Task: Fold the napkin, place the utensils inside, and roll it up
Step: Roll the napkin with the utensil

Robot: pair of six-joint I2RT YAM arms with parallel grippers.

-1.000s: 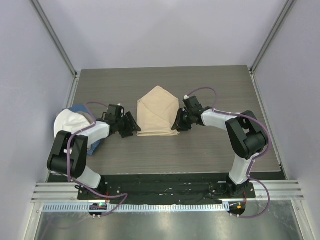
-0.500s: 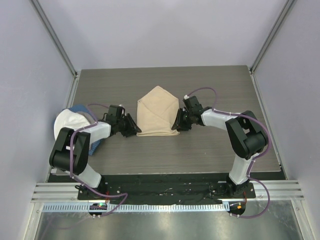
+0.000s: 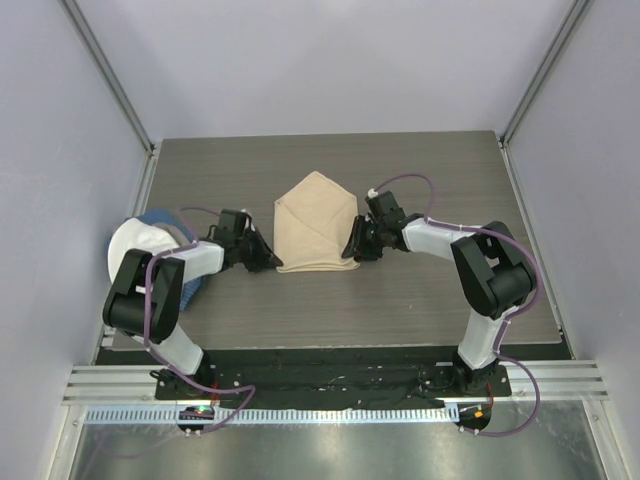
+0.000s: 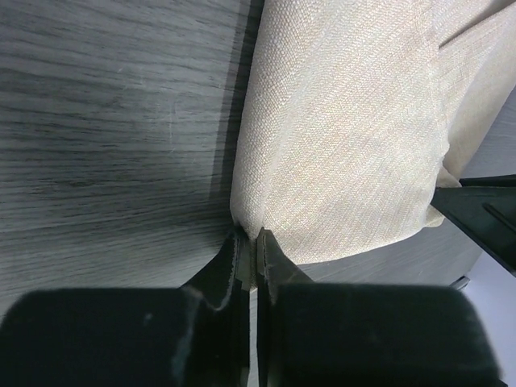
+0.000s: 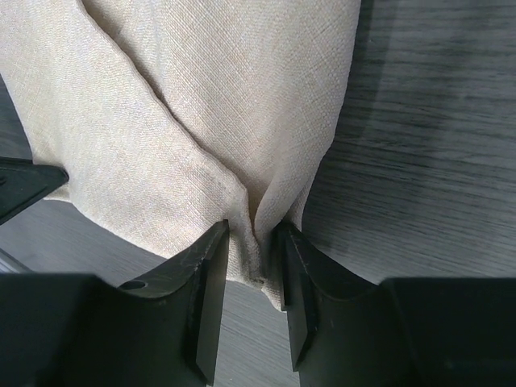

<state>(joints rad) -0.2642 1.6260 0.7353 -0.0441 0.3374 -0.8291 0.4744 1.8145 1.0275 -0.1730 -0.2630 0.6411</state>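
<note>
The beige napkin (image 3: 315, 225) lies folded in the middle of the table, with a pointed far end and a straight near edge. My left gripper (image 3: 272, 262) is at its near-left corner. In the left wrist view the napkin (image 4: 347, 121) has that corner pinched between the nearly closed jaws of the left gripper (image 4: 248, 235). My right gripper (image 3: 352, 250) is at the near-right corner. In the right wrist view a bunched ridge of napkin (image 5: 201, 97) sits loosely between the jaws of the right gripper (image 5: 251, 234). The utensils are out of view.
A crumpled white cloth sits on a blue cloth (image 3: 160, 217) at the table's left edge, just behind the left arm. Grey walls close in the table on three sides. Dark wood-grain tabletop (image 3: 420, 160) surrounds the napkin.
My left gripper has slid right to the napkin's near-left corner and closed on it. The right gripper has stayed at the near-right corner.
</note>
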